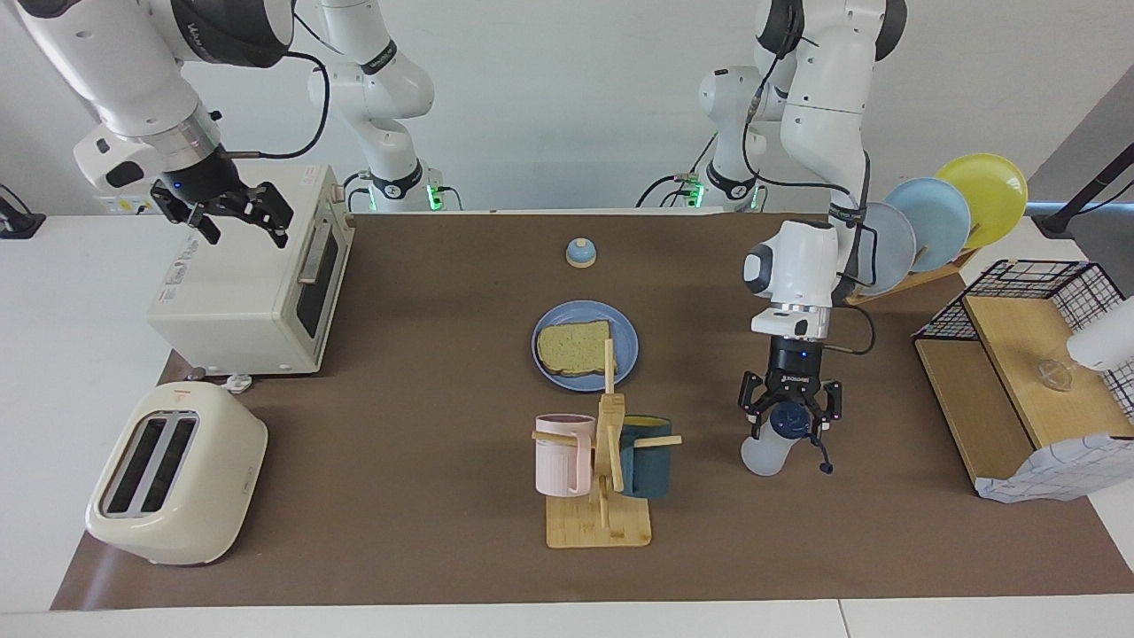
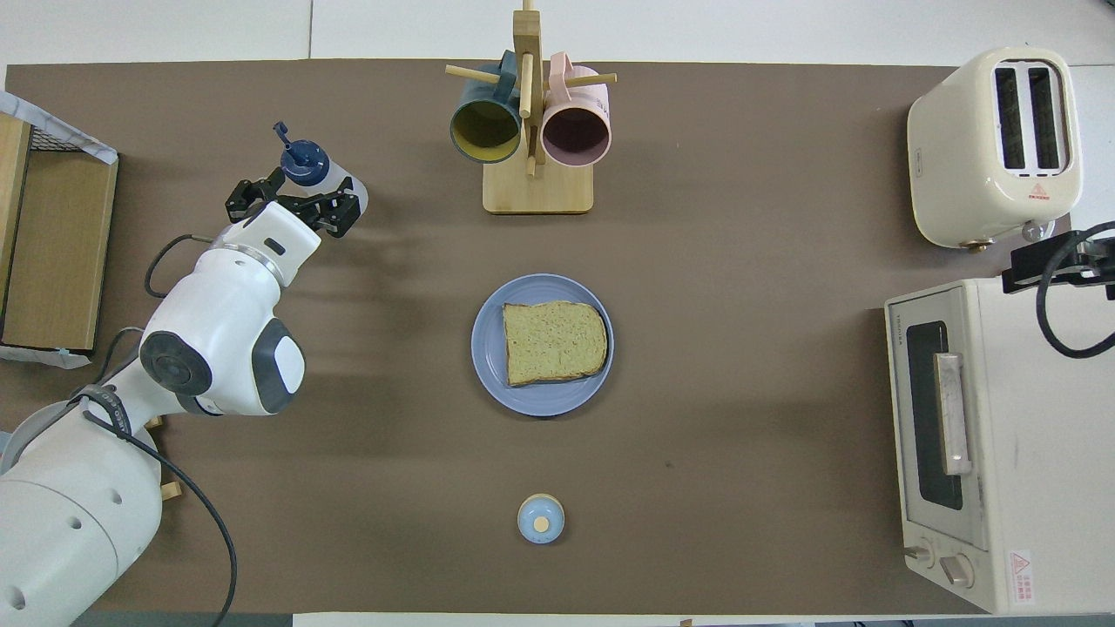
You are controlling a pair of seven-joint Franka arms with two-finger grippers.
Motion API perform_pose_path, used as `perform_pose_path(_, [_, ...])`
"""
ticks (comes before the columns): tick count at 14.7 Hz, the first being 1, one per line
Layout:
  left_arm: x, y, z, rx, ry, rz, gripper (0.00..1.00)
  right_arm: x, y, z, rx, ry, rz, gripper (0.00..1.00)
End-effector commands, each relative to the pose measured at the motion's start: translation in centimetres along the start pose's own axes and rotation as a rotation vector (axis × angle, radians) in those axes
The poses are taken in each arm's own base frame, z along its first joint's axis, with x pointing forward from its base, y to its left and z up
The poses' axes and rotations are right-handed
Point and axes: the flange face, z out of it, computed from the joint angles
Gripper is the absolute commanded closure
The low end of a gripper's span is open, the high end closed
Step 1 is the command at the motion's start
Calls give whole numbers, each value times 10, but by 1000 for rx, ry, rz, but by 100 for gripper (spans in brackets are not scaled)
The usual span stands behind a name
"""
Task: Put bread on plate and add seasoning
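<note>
Square toast on round plate; left gripper jaws spread around translucent bottle — right gripper jaws apart.

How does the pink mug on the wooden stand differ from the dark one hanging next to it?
The pink mug is pale pink with a dull mauve inside; the dark teal mug is deep blue-green with a yellow-olive inside. The pink one looks ribbed on its outside in the facing view; the teal one looks smooth. The pink hangs toward the right arm's end of the table, the teal toward the left arm's. Both hang on pegs of the same wooden stand, looking similar in size.
</note>
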Motion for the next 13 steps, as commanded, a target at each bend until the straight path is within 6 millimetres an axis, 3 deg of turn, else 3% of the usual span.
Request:
perform_pose_path(1, [-12, -2, -30, 8, -10, 20, 0, -5, 3, 0, -7, -7, -15, 0])
perform_pose_path(6, [-16, 0, -59, 5, -61, 32, 0, -5, 3, 0, -7, -7, -15, 0])
perform_pose_path(13, [42, -5, -131, -19, -274, 52, 0, -5, 3, 0, -7, -7, -15, 0])
